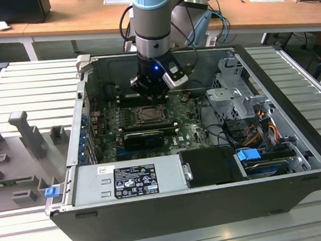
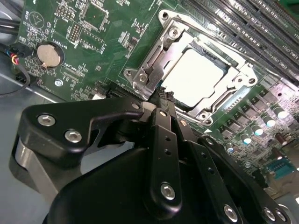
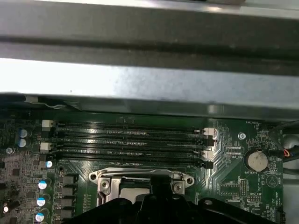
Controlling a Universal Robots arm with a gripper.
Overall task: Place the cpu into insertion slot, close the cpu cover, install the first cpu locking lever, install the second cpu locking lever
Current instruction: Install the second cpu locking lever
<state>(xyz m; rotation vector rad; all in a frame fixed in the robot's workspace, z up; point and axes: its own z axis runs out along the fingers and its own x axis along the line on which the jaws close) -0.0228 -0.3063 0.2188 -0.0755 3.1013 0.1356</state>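
Green board: one cpu (image 2: 194, 77), several memory slots (image 3: 128, 144).

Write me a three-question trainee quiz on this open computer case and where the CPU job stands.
1. True or false: the cpu already sits in the insertion slot, with the cpu cover down around it.
2. Which is nearest the gripper? A) the coin battery B) the cover's edge C) the blue-tipped capacitors
3. Fill in: in the first wrist view, the long black memory slots lie between the socket and the case's ____ wall.

Key: 1 true; 2 B; 3 metal.
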